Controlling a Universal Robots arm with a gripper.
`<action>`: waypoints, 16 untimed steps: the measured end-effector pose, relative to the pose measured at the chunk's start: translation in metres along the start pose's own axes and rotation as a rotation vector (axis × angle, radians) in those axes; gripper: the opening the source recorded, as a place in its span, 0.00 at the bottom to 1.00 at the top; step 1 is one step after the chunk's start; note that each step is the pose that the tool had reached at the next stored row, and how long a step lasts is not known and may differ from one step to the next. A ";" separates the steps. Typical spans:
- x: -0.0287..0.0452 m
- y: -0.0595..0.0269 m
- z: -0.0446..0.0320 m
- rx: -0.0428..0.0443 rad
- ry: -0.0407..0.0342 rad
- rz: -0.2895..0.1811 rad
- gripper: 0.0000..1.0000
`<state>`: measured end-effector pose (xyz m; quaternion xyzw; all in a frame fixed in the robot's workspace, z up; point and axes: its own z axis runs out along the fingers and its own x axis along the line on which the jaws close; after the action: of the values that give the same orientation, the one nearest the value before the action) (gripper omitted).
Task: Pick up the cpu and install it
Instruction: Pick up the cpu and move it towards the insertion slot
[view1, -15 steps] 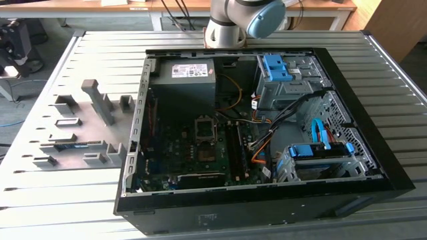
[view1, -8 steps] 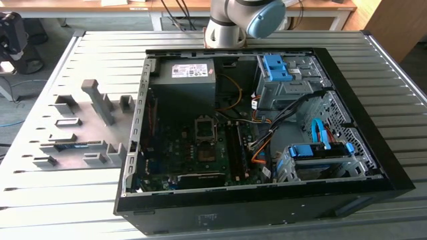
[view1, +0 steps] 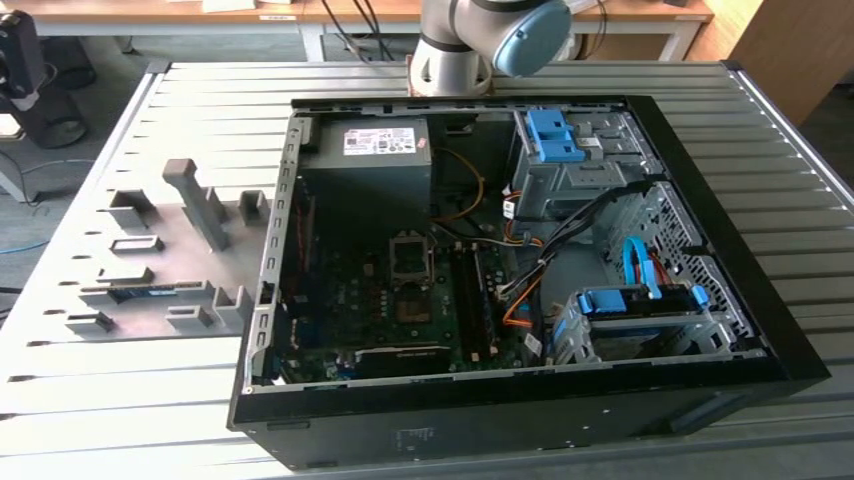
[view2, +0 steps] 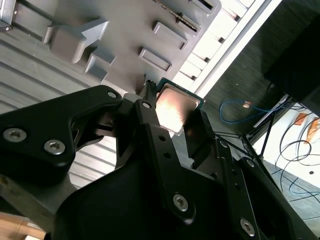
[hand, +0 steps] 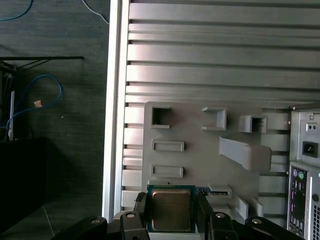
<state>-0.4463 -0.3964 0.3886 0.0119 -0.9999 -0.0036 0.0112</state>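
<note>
Gripper (hand: 171, 204) clamped on cpu (hand: 171, 212) by its edges, above grey fixture plate (hand: 200, 145). Motherboard socket (view1: 411, 264) is mid-frame in the exterior view. Risk: thin edge grip slips, chip tilts, seats crooked.

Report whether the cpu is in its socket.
Out. In the first wrist view the gripper clamps the cpu, the grey fixture plate behind it.

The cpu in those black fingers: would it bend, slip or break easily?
Probably stiff and light: the cpu is a thin, flat, metal-faced square. Its shiny face may be slippery, though the gripper clamps it by the edges.
</note>
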 end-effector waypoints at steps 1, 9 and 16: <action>0.0000 0.0000 -0.0015 0.0000 0.0000 0.000 0.47; 0.0003 0.0001 -0.0139 0.0000 0.0000 0.000 0.47; 0.0004 0.0001 -0.0158 -0.0001 0.0000 0.000 0.47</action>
<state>-0.4463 -0.3964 0.4043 0.0119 -0.9999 -0.0036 0.0112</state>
